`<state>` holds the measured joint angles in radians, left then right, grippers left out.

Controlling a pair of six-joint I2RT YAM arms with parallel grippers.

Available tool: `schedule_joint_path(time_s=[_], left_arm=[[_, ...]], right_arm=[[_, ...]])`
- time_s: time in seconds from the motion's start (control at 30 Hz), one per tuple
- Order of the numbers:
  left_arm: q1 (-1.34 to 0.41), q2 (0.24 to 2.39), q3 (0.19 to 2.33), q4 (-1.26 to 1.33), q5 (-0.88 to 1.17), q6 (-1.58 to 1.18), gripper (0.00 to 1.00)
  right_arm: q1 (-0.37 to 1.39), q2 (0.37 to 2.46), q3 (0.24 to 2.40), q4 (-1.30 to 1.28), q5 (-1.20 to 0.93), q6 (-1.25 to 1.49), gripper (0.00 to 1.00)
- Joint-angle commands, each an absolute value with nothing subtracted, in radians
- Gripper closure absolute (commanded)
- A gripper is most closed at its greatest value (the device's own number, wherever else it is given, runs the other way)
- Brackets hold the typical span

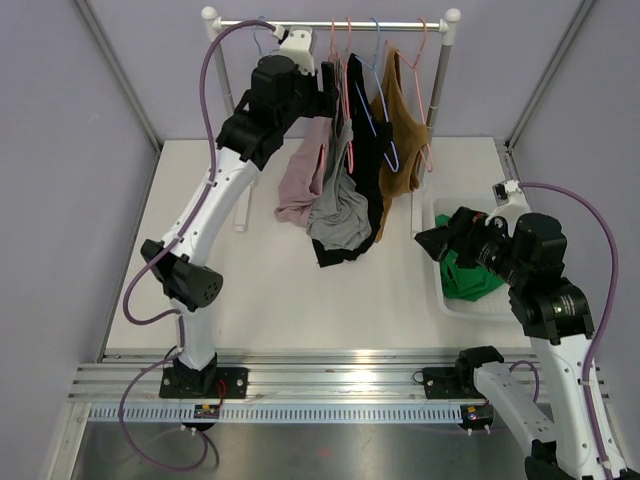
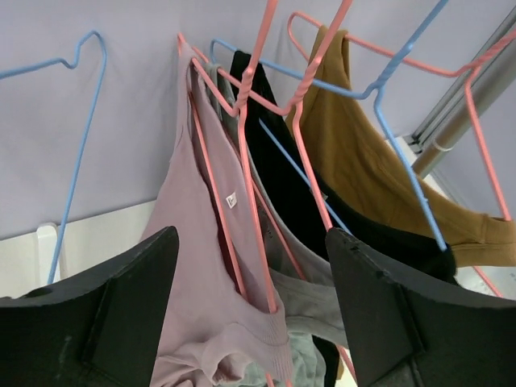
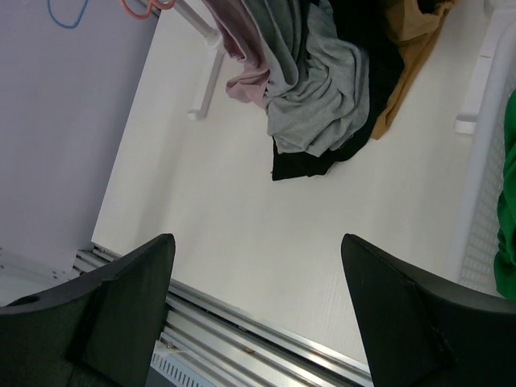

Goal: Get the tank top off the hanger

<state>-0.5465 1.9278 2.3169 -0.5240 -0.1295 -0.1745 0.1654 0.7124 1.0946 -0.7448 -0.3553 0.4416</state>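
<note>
**A:** Where's the tank top?

**B:** On the rail (image 1: 330,22) at the back of the counter (image 1: 300,310), with three others. Left to right they are the pink tank top (image 1: 300,185), a grey one (image 1: 340,215), a black one (image 1: 362,140) and a brown one (image 1: 400,130). Each is on a wire hanger. Their lower ends bunch together low down and look to rest on the counter.

**A:** And the left arm (image 1: 215,200)?

**B:** Raised to the rail, its wrist right beside the pink top's upper part. In the wrist view the left jaws stand wide. One finger (image 2: 105,322) is low on the left and the other low on the right. Between them is the pink top, hanging from its pink hanger (image 2: 242,161). I can't see either finger touching cloth or wire.

**A:** Anything else up there?

**B:** A bare blue hanger (image 2: 81,137) off to the left, well apart from the clothes. A second blue one (image 2: 395,153) is among the black and brown tops.

**A:** The right arm (image 1: 540,290)?

**B:** Well above the counter on the right side, its wrist over a white tray (image 1: 440,300) holding a green cloth (image 1: 470,280). The right jaws are wide too and hold nothing. Its camera shows bare counter between the fingers (image 3: 113,314), with the heap of hems farther off.
</note>
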Motion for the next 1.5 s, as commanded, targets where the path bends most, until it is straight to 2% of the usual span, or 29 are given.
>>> schedule_joint_path(time_s=[0.0, 0.13, 0.17, 0.23, 0.37, 0.67, 0.83, 0.87, 1.0, 1.47], left_arm=[[-0.551, 1.976, 2.381, -0.459, -0.156, -0.124, 0.33], [-0.551, 2.014, 2.399, -0.428, -0.204, -0.106, 0.49], [-0.551, 2.028, 2.413, -0.428, -0.209, -0.101, 0.57], [-0.551, 2.043, 2.430, -0.433, -0.209, -0.100, 0.63], [-0.551, 2.063, 2.441, -0.442, -0.221, -0.084, 0.61], [-0.551, 2.098, 2.447, -0.465, -0.224, -0.080, 0.71], [-0.551, 2.112, 2.450, -0.474, -0.224, -0.077, 0.71], [-0.551, 2.112, 2.451, -0.472, -0.224, -0.078, 0.81], [-0.551, 2.105, 2.453, -0.469, -0.242, -0.083, 1.00], [-0.551, 1.918, 2.454, -0.446, -0.357, -0.078, 1.00]], right_arm=[[0.163, 0.689, 1.106, -0.747, -0.405, 0.434, 0.09], [0.163, 0.675, 1.114, -0.759, -0.411, 0.422, 0.10], [0.164, 0.672, 1.115, -0.762, -0.411, 0.419, 0.10], [0.163, 0.669, 1.115, -0.767, -0.408, 0.411, 0.10], [0.163, 0.666, 1.118, -0.776, -0.402, 0.394, 0.10], [0.163, 0.670, 1.114, -0.764, -0.403, 0.390, 0.11], [0.164, 0.670, 1.115, -0.761, -0.405, 0.388, 0.11], [0.164, 0.669, 1.114, -0.761, -0.403, 0.387, 0.11], [0.164, 0.672, 1.120, -0.764, -0.402, 0.383, 0.11], [0.163, 0.680, 1.146, -0.770, -0.406, 0.379, 0.12]])
